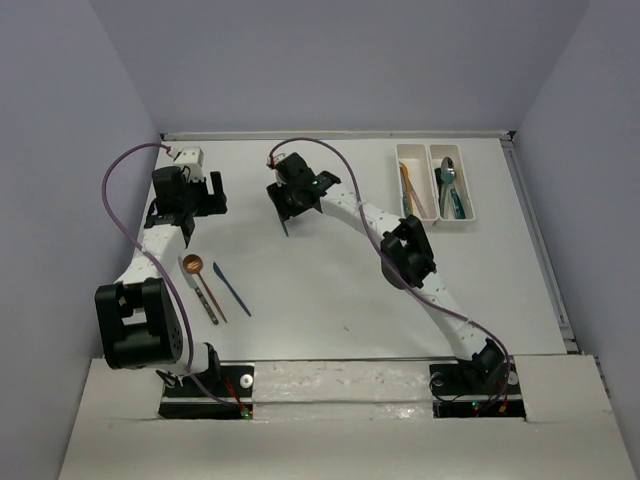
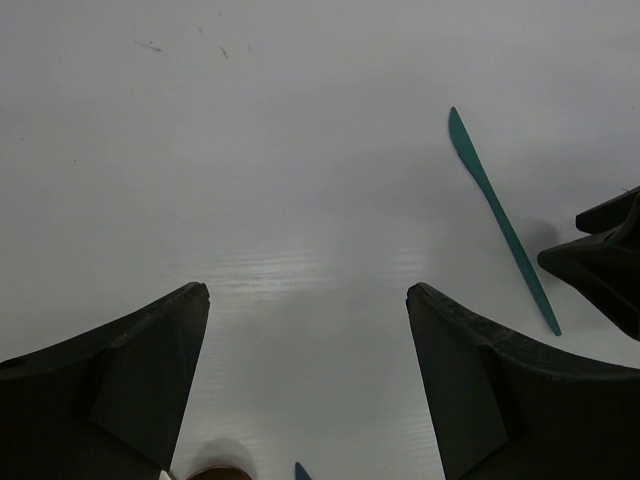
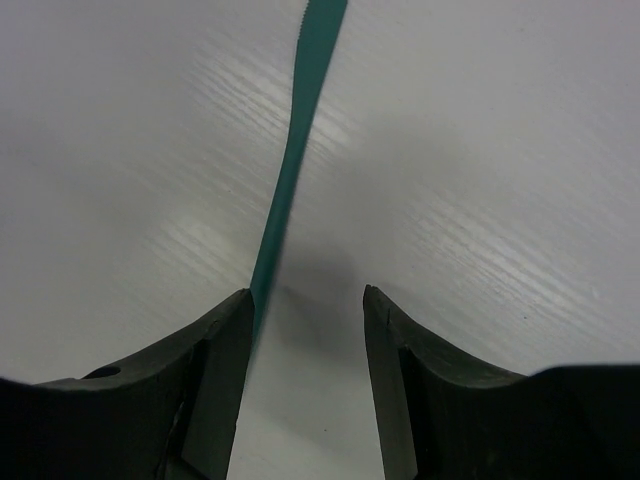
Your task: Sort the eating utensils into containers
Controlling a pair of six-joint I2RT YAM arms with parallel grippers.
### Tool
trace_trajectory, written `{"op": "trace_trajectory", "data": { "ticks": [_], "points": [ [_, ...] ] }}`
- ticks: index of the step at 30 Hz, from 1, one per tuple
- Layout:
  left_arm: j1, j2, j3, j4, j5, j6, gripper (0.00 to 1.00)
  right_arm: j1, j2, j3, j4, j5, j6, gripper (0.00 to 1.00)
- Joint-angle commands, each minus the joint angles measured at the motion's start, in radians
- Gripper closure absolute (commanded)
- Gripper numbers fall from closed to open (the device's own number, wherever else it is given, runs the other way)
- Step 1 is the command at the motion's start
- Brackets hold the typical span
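Observation:
A teal knife (image 3: 290, 170) lies flat on the table, its handle end running in beside my right gripper's left fingertip (image 3: 235, 310). My right gripper (image 3: 307, 295) is open low over it, and the gap between the fingers shows table and the knife's handle along the left finger. From above, this gripper (image 1: 290, 205) sits mid-table with the knife (image 1: 284, 228) poking out below it. My left gripper (image 2: 307, 292) is wide open and holds nothing; it hovers at the far left (image 1: 188, 203). The left wrist view shows the teal knife (image 2: 500, 215) off to its right. The containers (image 1: 427, 180) stand at the far right and hold several utensils.
A copper spoon (image 1: 193, 264), a dark-handled utensil (image 1: 208, 300) and a blue knife (image 1: 232, 290) lie near the left arm. The copper bowl (image 2: 220, 473) and blue tip (image 2: 300, 470) peek in at the bottom of the left wrist view.

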Motion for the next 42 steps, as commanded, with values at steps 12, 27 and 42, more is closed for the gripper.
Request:
{"op": "trace_trajectory", "data": {
  "ticks": [12, 27, 42],
  "points": [
    [-0.001, -0.004, -0.008, 0.059, 0.019, 0.018, 0.08, 0.038, 0.057, 0.066, -0.026, -0.006, -0.082, 0.48],
    [-0.001, 0.017, -0.014, 0.070, 0.027, 0.016, 0.08, 0.047, -0.037, 0.051, 0.067, 0.009, 0.180, 0.47],
    [-0.001, 0.034, -0.003, 0.076, 0.047, 0.019, 0.08, 0.066, 0.049, 0.143, 0.009, 0.022, 0.153, 0.39]
  ]
}}
